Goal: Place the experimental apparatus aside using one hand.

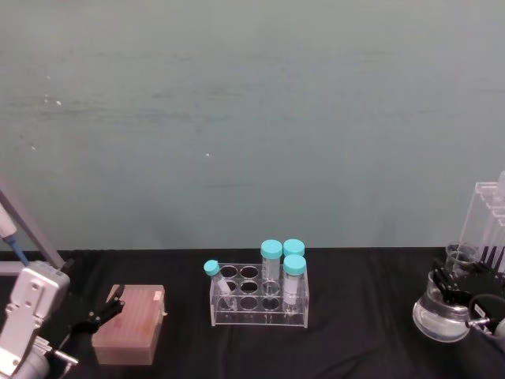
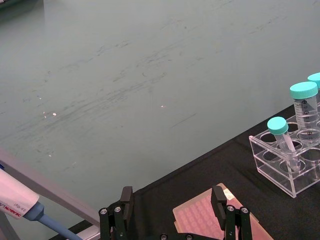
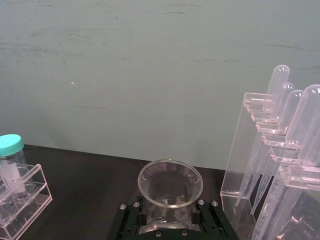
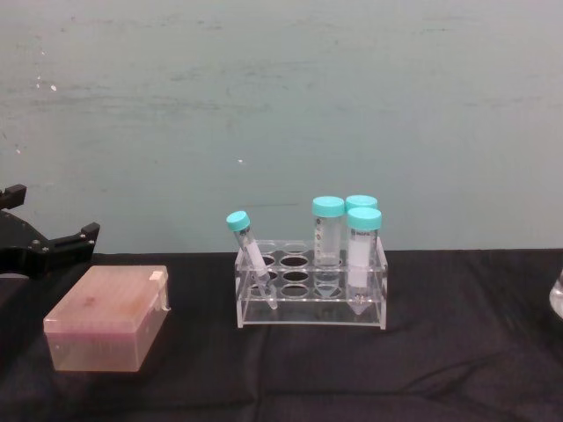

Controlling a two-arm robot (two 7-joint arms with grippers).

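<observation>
Care matters at the head view's lower right, where the right gripper (image 1: 451,283) has its jaws clenched on the neck of the large clear conical glass flask (image 1: 442,314), just beside the tall clear acrylic pipette stand (image 3: 265,165): a straight lift should avoid the stand, while the left gripper (image 1: 101,309), jaws released, idles at lower left

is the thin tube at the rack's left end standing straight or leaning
Leaning. The small teal-capped tube slants in the clear rack, cap toward the left; the three larger capped tubes stand upright.

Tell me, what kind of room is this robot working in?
Most likely a laboratory bench setup: a clear tube rack holding teal-capped tubes, a pink pipette-tip box, and a glass flask beside an acrylic pipette stand.
</observation>
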